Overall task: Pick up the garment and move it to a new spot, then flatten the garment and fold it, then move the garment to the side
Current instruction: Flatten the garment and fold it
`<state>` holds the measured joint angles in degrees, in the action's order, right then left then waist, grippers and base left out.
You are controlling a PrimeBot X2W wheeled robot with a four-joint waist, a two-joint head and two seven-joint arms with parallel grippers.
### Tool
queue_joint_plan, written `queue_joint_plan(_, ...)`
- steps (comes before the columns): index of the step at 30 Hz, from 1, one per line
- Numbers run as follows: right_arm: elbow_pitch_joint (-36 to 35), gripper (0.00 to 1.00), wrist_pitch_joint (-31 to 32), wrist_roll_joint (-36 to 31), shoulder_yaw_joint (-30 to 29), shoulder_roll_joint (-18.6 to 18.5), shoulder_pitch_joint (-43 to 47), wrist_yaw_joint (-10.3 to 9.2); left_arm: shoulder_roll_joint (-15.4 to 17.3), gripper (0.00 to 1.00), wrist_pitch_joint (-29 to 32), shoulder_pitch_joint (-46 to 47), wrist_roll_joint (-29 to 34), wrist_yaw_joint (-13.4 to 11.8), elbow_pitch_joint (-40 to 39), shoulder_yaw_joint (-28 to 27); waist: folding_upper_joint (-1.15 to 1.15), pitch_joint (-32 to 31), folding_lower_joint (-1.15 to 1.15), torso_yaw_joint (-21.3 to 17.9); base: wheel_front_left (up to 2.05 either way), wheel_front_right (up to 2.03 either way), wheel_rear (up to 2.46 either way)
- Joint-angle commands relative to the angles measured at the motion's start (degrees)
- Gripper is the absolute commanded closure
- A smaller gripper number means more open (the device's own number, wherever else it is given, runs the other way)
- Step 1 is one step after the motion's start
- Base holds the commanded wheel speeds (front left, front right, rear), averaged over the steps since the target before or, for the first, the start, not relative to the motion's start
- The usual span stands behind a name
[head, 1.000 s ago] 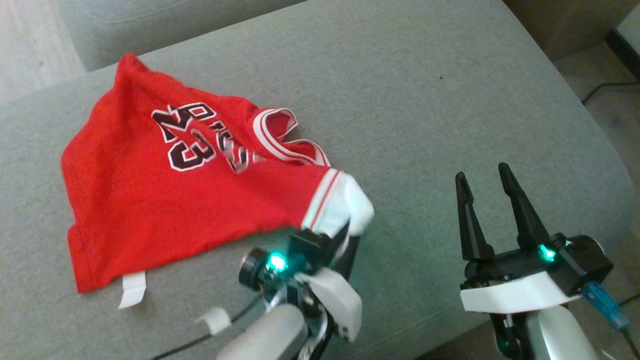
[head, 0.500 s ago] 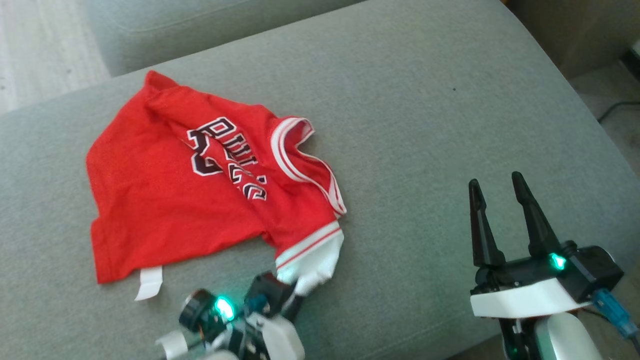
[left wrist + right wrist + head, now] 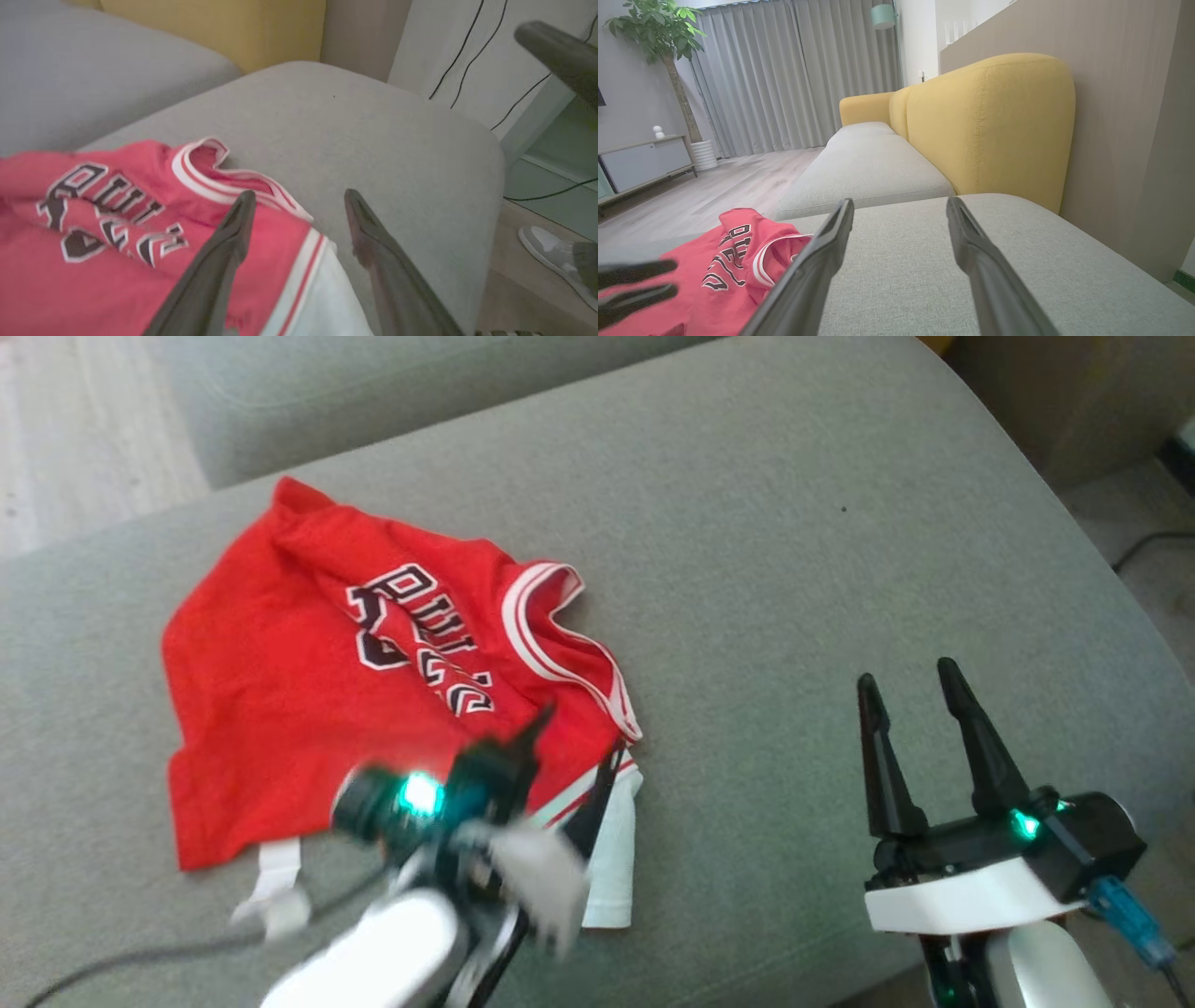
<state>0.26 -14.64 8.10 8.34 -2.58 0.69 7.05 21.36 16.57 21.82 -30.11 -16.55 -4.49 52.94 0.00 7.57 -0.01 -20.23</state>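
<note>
The garment (image 3: 308,691) is a red jersey with dark lettering, white trim and a white sleeve, lying crumpled on the grey cushion (image 3: 794,523). My left gripper (image 3: 579,733) hovers open over the sleeve end near the cushion's front, blurred by motion, with nothing between its fingers. In the left wrist view the open left gripper (image 3: 300,195) straddles the garment's (image 3: 117,224) striped sleeve edge. My right gripper (image 3: 907,674) stands open to the right, apart from the cloth. The right wrist view has the right gripper (image 3: 901,204) over bare cushion, with the garment (image 3: 738,252) at lower left.
A second grey cushion (image 3: 373,392) lies beyond, with a yellow backrest (image 3: 994,126) on the right. Bare cushion stretches right of the garment. Cables (image 3: 467,51) run along the wall and floor past the cushion's end, and a shoe (image 3: 546,252) rests on the floor there.
My left gripper has opened and let go of the white sleeve, which now lies flat on the cushion. The gripper has moved up over the garment's edge. The right gripper keeps its place.
</note>
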Motion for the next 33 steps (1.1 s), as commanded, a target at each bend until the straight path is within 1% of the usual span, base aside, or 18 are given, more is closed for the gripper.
queue_joint_plan(1, -2.4, 0.0, -0.4, 0.1, 1.8, -0.3, -2.0, 0.44, -1.5, 0.0, -0.2, 4.8, 0.5, 0.2, 0.1, -2.5, 0.0, 1.7, 0.01, -1.3, 0.0, 0.0, 0.0)
queue_joint_plan(3, -2.5, 0.0, -0.4, 0.5, 2.5, -0.3, -2.4, 0.44, -4.4, 0.0, -0.3, 8.2, 1.0, 1.1, 4.5, -2.0, 0.0, 3.1, 0.01, -2.3, 0.0, 0.0, 0.0)
queue_joint_plan(6, -2.3, 0.0, -0.4, 1.0, 3.3, -0.3, -3.1, 0.44, -8.0, 0.0, -0.3, 12.3, 2.2, 3.3, 12.5, 0.1, 0.0, 4.8, 0.01, -3.9, 0.0, 0.0, 0.0)
queue_joint_plan(9, -2.1, 0.0, -0.4, 1.5, 3.1, -0.3, -3.4, 0.44, -10.3, 0.0, 0.1, 14.4, 2.7, 5.3, 20.4, 2.1, 0.0, 5.5, 0.01, -5.3, 0.0, 0.0, 0.0)
queue_joint_plan(12, -2.0, 0.0, -0.4, 1.9, 3.0, -0.3, -3.6, 0.44, -10.8, 0.0, 0.3, 15.7, 3.4, 6.1, 26.5, 3.2, 0.0, 5.6, 0.01, -6.3, 0.0, 0.0, 0.0)
queue_joint_plan(15, -2.0, 0.0, -0.4, 2.1, 2.7, -0.3, -3.4, 0.44, -10.7, 0.0, 1.6, 16.1, 3.0, 7.6, 30.4, 4.0, 0.0, 5.3, 0.01, -6.6, 0.0, 0.0, 0.0)
queue_joint_plan(23, -1.9, 0.0, -0.4, 2.4, 3.0, -0.3, -3.3, 0.44, -10.5, 0.0, 4.5, 17.2, 1.6, 9.1, 36.5, 4.4, 0.0, 4.4, 0.01, -6.6, 0.0, 0.0, 0.0)
queue_joint_plan(27, -1.8, 0.0, -0.4, 2.2, 3.2, -0.3, -3.2, 0.44, -10.8, 0.0, 5.2, 17.6, 1.1, 9.6, 37.9, 4.4, 0.0, 4.0, 0.01, -6.8, 0.0, 0.0, 0.0)
queue_joint_plan(28, -1.7, 0.0, -0.4, 2.2, 3.3, -0.3, -3.2, 0.44, -11.1, 0.14, 5.4, 17.8, 0.9, 9.7, 38.4, 4.5, 0.0, 3.9, 0.01, -7.0, 0.0, 0.0, 0.0)
queue_joint_plan(30, -1.6, 0.0, -0.4, 2.1, 3.4, -0.3, -3.1, 0.44, -11.9, 0.82, 5.5, 18.3, 0.7, 9.9, 39.3, 4.6, 0.0, 3.7, 0.01, -7.3, 0.0, 0.0, 0.0)
queue_joint_plan(31, -1.6, 0.0, -0.4, 2.1, 3.6, -0.3, -3.1, 0.44, -12.3, 1.0, 5.4, 18.5, 0.6, 10.0, 39.8, 4.6, 0.0, 3.7, 0.01, -7.5, 0.0, 0.0, 0.0)
queue_joint_plan(33, -1.5, 0.0, -0.4, 2.2, 4.0, -0.3, -3.1, 0.44, -13.1, 1.0, 5.7, 19.0, 0.2, 10.8, 41.2, 4.8, 0.0, 3.6, 0.01, -7.9, 0.0, 0.0, 0.0)
